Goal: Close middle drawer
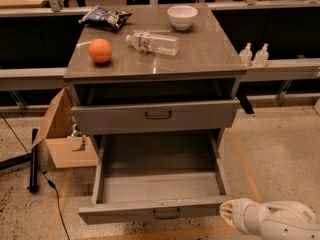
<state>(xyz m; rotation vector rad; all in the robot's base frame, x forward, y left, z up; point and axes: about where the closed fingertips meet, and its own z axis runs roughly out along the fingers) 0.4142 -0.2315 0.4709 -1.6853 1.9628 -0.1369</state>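
The middle drawer (125,215) stands pulled far out, its low front panel nearest the camera. The gripper (229,213) sits at that panel's right end, touching or just beside it. It is clenched. Above, the top drawer (200,115) is slightly open.

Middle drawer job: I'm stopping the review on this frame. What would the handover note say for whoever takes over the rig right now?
The gripper is low at the lower right, next to the right end of the middle drawer front panel. I cannot tell whether they touch.
The middle drawer is pulled far out and nothing shows in its tray.
The top drawer above it sits slightly ajar, and it is not part of this job.
Done: approach only, since the drawer is not yet closed.
Left: push the front panel straight in until it sits flush with the cabinet.
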